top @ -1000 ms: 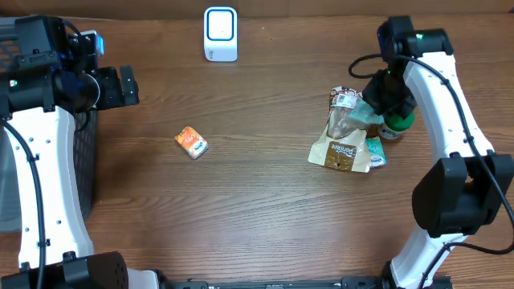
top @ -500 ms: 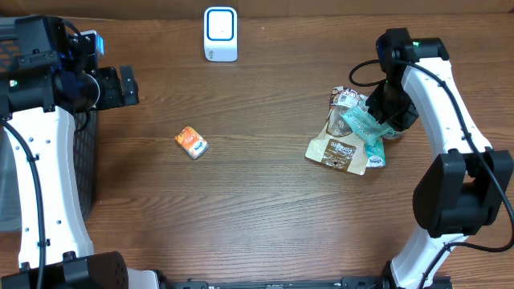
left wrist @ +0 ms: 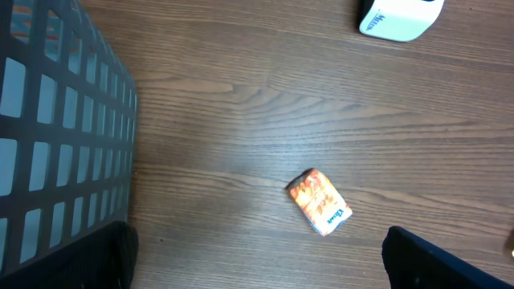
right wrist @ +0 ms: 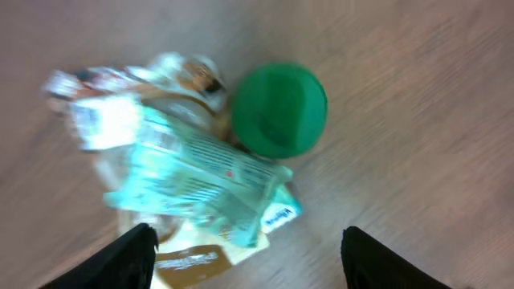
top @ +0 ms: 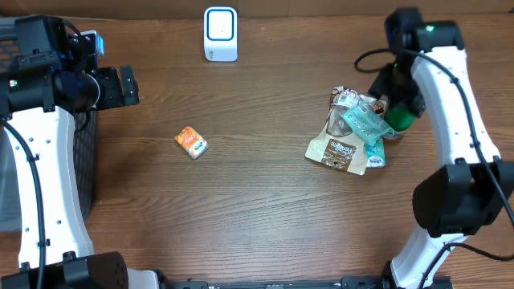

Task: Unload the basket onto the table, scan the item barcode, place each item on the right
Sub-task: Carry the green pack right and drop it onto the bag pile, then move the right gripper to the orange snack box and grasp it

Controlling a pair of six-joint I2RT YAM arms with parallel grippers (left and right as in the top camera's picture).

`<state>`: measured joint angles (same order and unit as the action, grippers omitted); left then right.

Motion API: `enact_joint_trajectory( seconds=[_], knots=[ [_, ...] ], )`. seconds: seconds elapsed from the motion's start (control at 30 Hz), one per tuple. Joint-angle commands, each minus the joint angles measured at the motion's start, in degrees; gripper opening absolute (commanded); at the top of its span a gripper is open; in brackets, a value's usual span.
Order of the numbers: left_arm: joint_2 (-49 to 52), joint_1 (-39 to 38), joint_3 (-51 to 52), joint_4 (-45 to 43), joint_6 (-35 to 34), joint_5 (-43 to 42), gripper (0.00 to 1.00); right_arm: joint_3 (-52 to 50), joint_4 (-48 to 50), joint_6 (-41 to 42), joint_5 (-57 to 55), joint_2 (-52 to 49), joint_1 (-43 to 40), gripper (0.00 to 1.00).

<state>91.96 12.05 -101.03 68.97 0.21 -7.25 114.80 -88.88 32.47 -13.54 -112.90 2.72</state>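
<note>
Black mesh basket far left of the white scanner; left gripper beside it, spread wide, empty. Below-left of the scanner, orange packet, untouched. Well right of the scanner, heaped teal packet, brown pouch, green-capped bottle; right gripper above, parted, holding nothing. Judged barely begun: no barcode presented. Brown wood-grain table; room unseen.

Wooden table bears scanner, orange packet, brown pouch, green-capped bottle
</note>
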Motion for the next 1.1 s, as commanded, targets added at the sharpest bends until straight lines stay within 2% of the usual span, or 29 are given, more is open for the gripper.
enact_joint_trajectory(
  seconds=[0.0,0.1,0.27,0.7,1.07],
  knots=[
    [0.28,-0.07,-1.44,-0.04,0.94,0.2,1.0,6.01,-0.46,-5.97,4.94,0.39,0.22,0.72],
    [0.28,-0.07,-1.44,-0.04,0.94,0.2,1.0,8.07,0.22,-9.92,12.48,0.39,0.22,0.72],
    [0.28,-0.07,-1.44,-0.04,0.94,0.2,0.99,7.61,2.16,-11.82,21.38,0.26,0.66,0.72],
    [0.28,-0.07,-1.44,-0.04,0.94,0.2,1.0,7.3,4.72,-13.05,21.59,-0.66,7.23,0.73],
    [0.28,-0.07,-1.44,-0.04,0.94,0.2,1.0,7.26,9.51,-13.05,21.59,-3.56,15.91,0.73]
  ],
)
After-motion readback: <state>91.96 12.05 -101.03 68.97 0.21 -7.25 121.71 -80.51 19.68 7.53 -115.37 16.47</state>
